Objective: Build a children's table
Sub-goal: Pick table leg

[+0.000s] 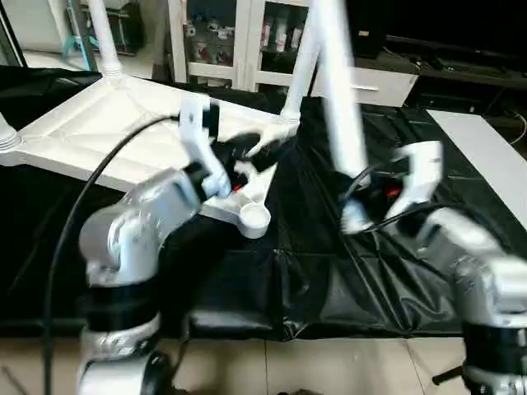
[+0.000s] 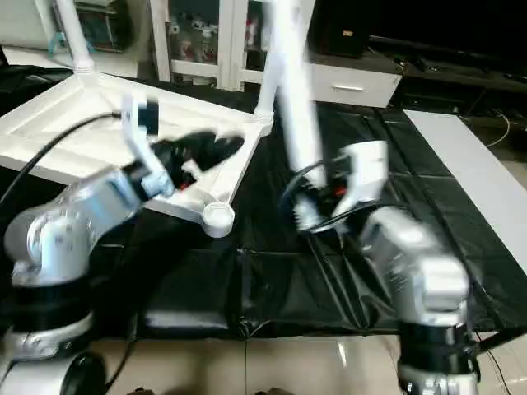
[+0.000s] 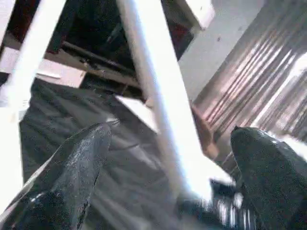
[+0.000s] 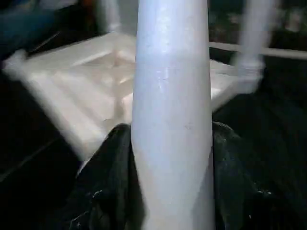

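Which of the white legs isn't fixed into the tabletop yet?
The leg gripped by the right gripper, standing over the black cloth. The others rise from corner sockets of the upturned tabletop; the near socket is empty.

Tabletop (image 1: 99, 123) is lying upside down on a black-covered table (image 1: 329, 271), at far left. Legs are standing in its sockets: one (image 1: 103, 37) at the far corner, another (image 1: 300, 70) at the right corner. The near corner socket (image 1: 254, 218) is sitting open. A loose leg (image 1: 342, 107) is rising to its right, held in the right gripper (image 1: 362, 210). The left gripper (image 1: 247, 152) is hanging over the tabletop's near right edge.
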Available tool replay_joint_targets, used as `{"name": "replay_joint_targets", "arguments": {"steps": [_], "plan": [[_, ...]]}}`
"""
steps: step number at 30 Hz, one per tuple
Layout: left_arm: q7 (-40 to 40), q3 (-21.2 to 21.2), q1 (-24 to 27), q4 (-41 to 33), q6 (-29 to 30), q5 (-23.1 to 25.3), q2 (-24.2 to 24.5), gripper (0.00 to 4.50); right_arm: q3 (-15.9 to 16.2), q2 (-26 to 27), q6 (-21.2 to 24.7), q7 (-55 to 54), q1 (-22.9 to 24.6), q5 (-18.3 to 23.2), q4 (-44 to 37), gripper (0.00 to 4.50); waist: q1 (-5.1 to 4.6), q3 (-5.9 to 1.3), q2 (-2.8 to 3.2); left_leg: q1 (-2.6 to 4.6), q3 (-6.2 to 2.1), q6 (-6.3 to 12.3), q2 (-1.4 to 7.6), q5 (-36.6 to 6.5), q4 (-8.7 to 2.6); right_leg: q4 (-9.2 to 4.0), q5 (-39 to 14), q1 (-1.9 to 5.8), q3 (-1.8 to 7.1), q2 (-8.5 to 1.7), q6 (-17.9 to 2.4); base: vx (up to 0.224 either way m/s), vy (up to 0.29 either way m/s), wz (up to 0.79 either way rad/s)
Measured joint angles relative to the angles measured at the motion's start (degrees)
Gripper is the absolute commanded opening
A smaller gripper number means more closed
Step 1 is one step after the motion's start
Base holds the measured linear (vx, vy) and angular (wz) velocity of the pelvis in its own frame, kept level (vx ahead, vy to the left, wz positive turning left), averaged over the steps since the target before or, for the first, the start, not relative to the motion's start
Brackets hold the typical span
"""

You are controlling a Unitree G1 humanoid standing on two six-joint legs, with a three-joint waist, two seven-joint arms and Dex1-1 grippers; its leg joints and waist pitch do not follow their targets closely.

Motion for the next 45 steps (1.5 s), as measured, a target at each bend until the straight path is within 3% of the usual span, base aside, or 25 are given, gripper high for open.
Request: {"name": "replay_joint_targets", "arguments": {"steps": [3, 10, 17, 30, 33, 35, 37, 38, 41, 44, 45], "plan": [[2.1, 1.3, -2.0, 1.6, 0.3, -0.9, -1.6, 4.50, 4.9, -0.6, -0.6, 0.9, 0.0, -2.0, -2.7, 1.87, -0.07, -0.01, -0.02, -0.12, -0.10, 0.00, 0.00, 0.0, 0.00, -0.11, 0.1, 0.01, -0.05, 0.01, 0.1, 0.000, 0.000, 0.00], [6.1, 6.6, -3.8, 3.8, 1.6, -5.2, -4.2, 4.50, 10.4, -1.3, -3.9, 1.1, 0.1, -6.6, -3.9, 1.87, 0.01, 0.00, 0.01, -0.29, -0.14, 0.14, 0.00, -0.1, -0.02, -0.22, 0.1, -0.04, -0.08, 0.02, 0.1, 0.000, 0.000, 0.00], [9.6, 6.7, -4.0, 5.9, 1.1, -3.7, -3.8, 4.50, 12.4, -1.2, -4.3, 1.0, 0.0, -7.8, -3.9, 1.87, 0.03, -0.01, -0.05, -0.26, -0.13, 0.16, 0.00, -0.1, -0.01, -0.21, 0.1, -0.03, -0.06, 0.01, 0.1, 0.000, 0.000, 0.00], [14.9, 9.9, -4.3, 7.0, 0.6, -3.8, -3.0, 4.50, 13.3, 0.8, -5.9, -1.0, -2.8, -10.4, -0.6, 1.87, 0.06, -0.02, -0.27, -0.28, -0.13, 0.16, 0.00, -0.1, 0.01, -0.19, 0.1, -0.03, -0.05, 0.01, 0.2, 0.000, 0.000, 0.00], [15.0, 9.9, -4.4, 7.0, 0.4, -4.0, -3.1, 4.32, 13.6, 1.2, -6.3, -1.5, -3.0, -11.0, 0.0, 1.87, 0.11, -0.01, -0.34, -0.28, -0.13, 0.16, 0.00, -0.1, 0.02, -0.20, 0.1, -0.03, -0.04, 0.00, 0.2, 0.000, 0.000, 0.00], [15.0, 9.9, -4.4, 7.0, 0.4, -4.3, -3.1, 3.96, 13.8, 1.4, -6.4, -1.5, -3.0, -11.1, 0.0, 1.87, 0.09, -0.01, -0.34, -0.27, -0.12, 0.15, -0.01, -0.1, 0.02, -0.19, 0.1, -0.03, -0.04, 0.00, 0.2, 0.000, 0.000, 0.00], [15.0, 10.0, -4.4, 7.0, 0.4, -4.9, -3.1, 3.96, 14.0, 1.5, -6.4, -1.5, -3.0, -11.2, 0.1, 1.87, 0.09, -0.02, -0.36, -0.26, -0.12, 0.15, 0.00, -0.1, 0.02, -0.18, 0.1, -0.02, -0.04, 0.00, 0.2, 0.000, 0.000, 0.00], [15.0, 10.0, -4.4, 7.0, 0.4, -5.1, -3.1, 3.78, 14.1, 1.5, -6.4, -1.5, -3.0, -11.2, 0.1, 2.22, 0.10, -0.02, -0.36, -0.26, -0.12, 0.15, 0.00, -0.1, 0.02, -0.18, 0.1, -0.02, -0.04, 0.00, 0.2, 0.000, 0.000, 0.00], [15.1, 10.0, -4.4, 7.0, 0.4, -5.1, -3.2, 3.54, 14.5, 1.7, -6.6, -1.5, -3.0, -11.2, 0.3, 2.59, 0.07, -0.04, -0.42, -0.26, -0.13, 0.15, 0.00, -0.1, 0.02, -0.18, 0.1, -0.02, -0.04, 0.01, 0.2, 0.000, 0.000, 0.00], [15.4, 10.1, -4.4, 7.2, 0.2, -5.1, -3.1, 3.54, 14.7, 1.8, -7.0, -1.3, -3.2, -11.2, 0.6, 2.67, 0.05, 0.00, -0.38, -0.25, -0.13, 0.15, 0.00, -0.1, 0.02, -0.18, 0.1, -0.01, -0.04, 0.01, 0.2, 0.000, 0.000, 0.00], [15.6, 10.4, -4.4, 7.3, -0.1, -5.0, -2.9, 3.26, 14.7, 2.2, -7.5, -1.0, -3.5, -11.2, 1.0, 2.90, -0.07, 0.02, -0.34, -0.26, -0.12, 0.15, -0.01, -0.1, 0.03, -0.19, 0.1, -0.02, -0.03, 0.01, 0.2, 0.000, 0.000, 0.00]]}}
